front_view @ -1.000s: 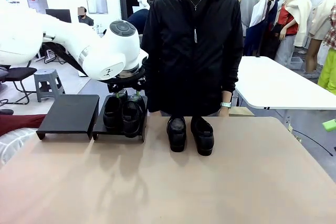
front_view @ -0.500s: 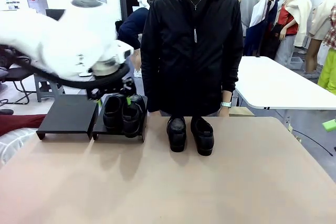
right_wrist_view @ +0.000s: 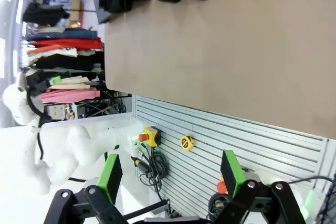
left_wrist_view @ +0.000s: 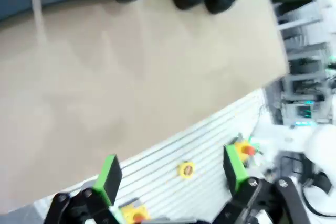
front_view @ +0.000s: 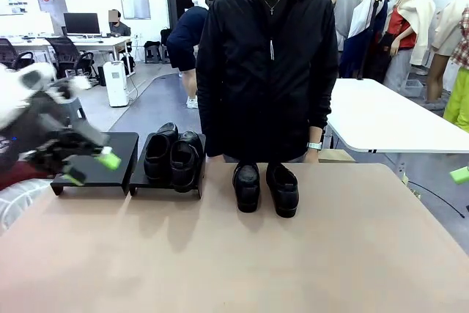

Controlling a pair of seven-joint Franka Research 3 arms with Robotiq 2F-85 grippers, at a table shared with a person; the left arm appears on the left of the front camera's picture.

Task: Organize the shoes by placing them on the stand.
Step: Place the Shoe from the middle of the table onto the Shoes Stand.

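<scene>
Tabletop scene viewed from the robot's side. A tan table [front_view: 352,254] carries a low matte-black stand [front_view: 167,181] made of two flat platforms set side by side near the far left. Two shiny black shoes [front_view: 157,155] sit together, touching, on the right platform. The left platform [front_view: 121,144] shows a bare top. Two chunky-soled black loafers [front_view: 246,185] stand on the table itself, just to the right of the stand, close beside each other. Directly behind them a person [front_view: 267,64] in a black zip jacket stands at the far side with arms down and a watch on one wrist.

The left gripper [front_view: 91,168] is motion-blurred at the left edge of the front view, raised well above the table in front of the left platform and apart from all the shoes. Its jaws are spread wide and it holds nothing. Its own wrist camera shows the green pads [left_wrist_view: 108,179] far apart over the table's near edge, with dark blurred shoes at the top of that view.

The right gripper [right_wrist_view: 170,174] also has its jaws fully spread and empty. It is off the table's near edge, over a white slatted panel [right_wrist_view: 220,145] bearing a small yellow disc [right_wrist_view: 186,142] and a red-topped yellow button [right_wrist_view: 148,136].
</scene>
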